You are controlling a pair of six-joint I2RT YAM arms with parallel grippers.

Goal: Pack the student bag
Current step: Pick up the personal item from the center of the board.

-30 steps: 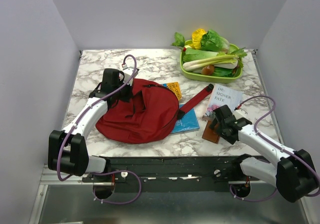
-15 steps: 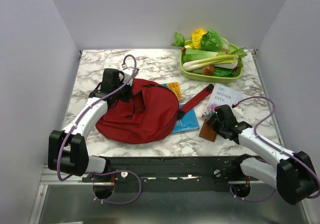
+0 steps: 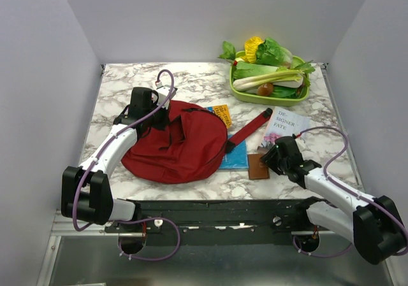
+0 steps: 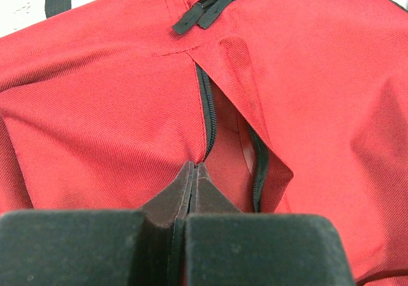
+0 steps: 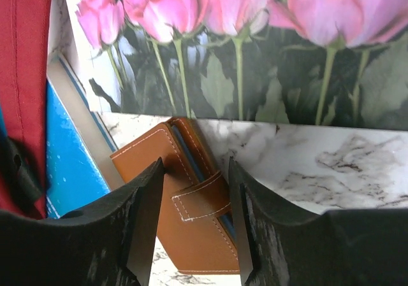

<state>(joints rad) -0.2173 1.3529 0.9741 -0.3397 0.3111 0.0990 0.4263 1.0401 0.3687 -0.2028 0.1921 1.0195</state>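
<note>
The student bag (image 3: 185,146), dark red fabric, lies flat left of the table's centre, and it fills the left wrist view (image 4: 115,107) with a zip slit partly open. My left gripper (image 3: 153,111) sits at the bag's far left edge; its jaws (image 4: 194,166) are pressed together, pinching the fabric at the end of that zip. A brown wallet (image 3: 257,166) lies right of the bag. My right gripper (image 3: 266,158) is at the wallet (image 5: 191,228), jaws (image 5: 196,165) half closed, one finger over the wallet's face, the other by its right long edge.
A blue book (image 3: 237,157) lies half under the bag's red strap (image 3: 250,127), just left of the wallet. A rose-printed booklet (image 3: 284,125) lies beyond the wallet. An orange card (image 3: 222,114) is by the bag. A green tray (image 3: 237,92) of vegetables stands at the back right.
My right gripper has moved left and forward over the wallet while its jaws narrowed. The wallet shifted left towards the blue book. The left arm has stayed put.
</note>
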